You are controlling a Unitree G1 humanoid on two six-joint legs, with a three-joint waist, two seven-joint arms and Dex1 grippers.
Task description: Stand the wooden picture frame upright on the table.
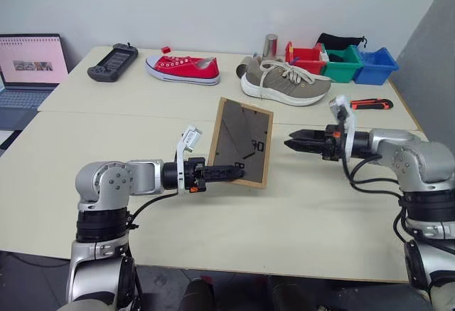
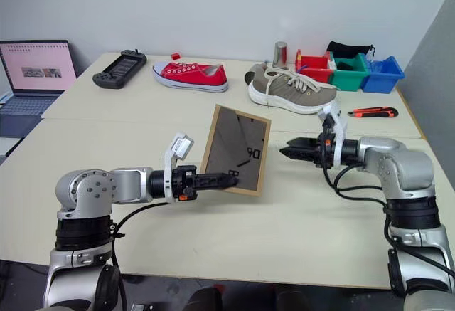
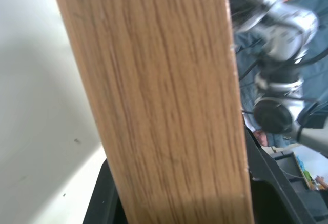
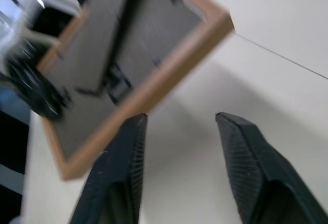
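We see the left end effector (image 1: 238, 174) clamped on the wooden picture frame (image 1: 242, 142), tilted above the counter (image 1: 298, 218). Right end effector (image 1: 290, 142) open, empty, just beside the frame's far edge.

Looking like a robotics lab or test room: a large pale cream table (image 1: 142, 104) is sitting against a bare white wall (image 1: 213, 5), carrying unrelated props. An open laptop (image 1: 28, 69) is running at one side; red, green and blue plastic bins (image 1: 341, 62) are lining the far edge.
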